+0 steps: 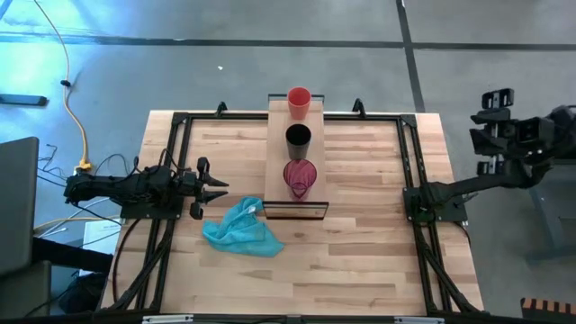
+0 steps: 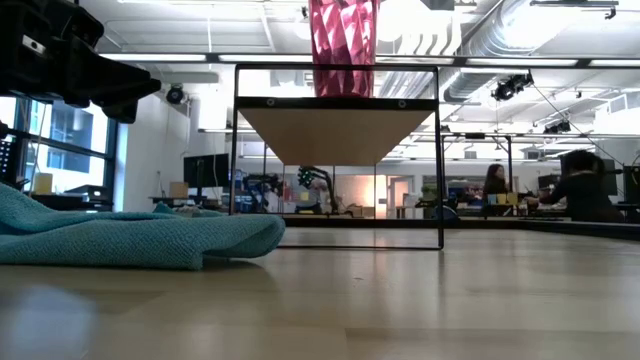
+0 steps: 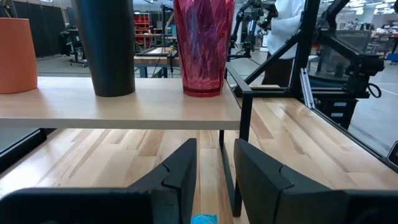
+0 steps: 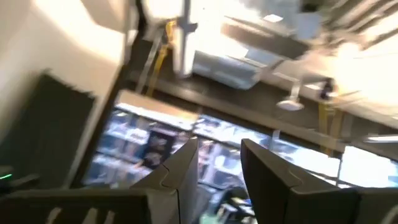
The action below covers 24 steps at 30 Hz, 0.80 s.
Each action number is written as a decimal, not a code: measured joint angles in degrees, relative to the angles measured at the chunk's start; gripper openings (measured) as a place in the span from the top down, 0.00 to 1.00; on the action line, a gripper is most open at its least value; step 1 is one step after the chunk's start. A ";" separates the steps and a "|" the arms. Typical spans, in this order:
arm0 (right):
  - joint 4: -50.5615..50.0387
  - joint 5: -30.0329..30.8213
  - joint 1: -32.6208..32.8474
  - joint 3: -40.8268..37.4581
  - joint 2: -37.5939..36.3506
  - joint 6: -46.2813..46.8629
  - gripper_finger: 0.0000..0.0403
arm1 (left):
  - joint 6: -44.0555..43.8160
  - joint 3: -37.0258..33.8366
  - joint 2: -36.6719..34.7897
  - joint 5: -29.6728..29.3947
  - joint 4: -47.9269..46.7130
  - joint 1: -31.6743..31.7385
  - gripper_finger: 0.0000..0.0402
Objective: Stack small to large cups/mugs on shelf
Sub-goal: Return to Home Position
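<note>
We show orange cup (image 1: 299, 101), black cup (image 1: 298, 139), red cup (image 1: 300, 176) on the shelf (image 1: 277, 155); left pincer (image 1: 219, 189) at nine o'clock, right pincer (image 4: 219, 149) at three, both spread.

The shelf (image 3: 124, 102) is pale, smooth wood with a thin black metal frame (image 3: 246, 124). The table (image 1: 360, 252) is wood in strips. The red cup (image 3: 202, 43) is shiny, see-through plastic. The black cup (image 3: 109, 43) and orange cup (image 3: 15, 56) look matt. The blue cloth (image 1: 241, 229) is soft and woven.
</note>
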 joint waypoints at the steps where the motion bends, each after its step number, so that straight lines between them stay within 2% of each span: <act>1: 1.34 1.24 0.00 -1.81 -1.49 -0.15 0.72 | 0.01 0.00 0.00 0.00 0.00 -0.01 0.76; 8: 7.45 6.52 0.00 -11.81 -12.21 1.89 0.72 | 0.01 0.00 0.00 0.00 0.00 0.01 0.76; 14: 8.31 8.22 0.00 -17.38 -18.30 4.35 0.72 | 0.01 0.00 0.00 0.00 0.00 0.01 0.76; 19: 8.27 14.59 0.00 -19.94 -20.83 2.17 0.72 | 0.01 0.00 0.00 0.00 0.00 -0.01 0.76; 24: 9.68 22.97 0.01 -18.62 -20.80 -3.30 0.72 | 0.01 -0.02 -0.02 0.00 0.00 -0.01 0.76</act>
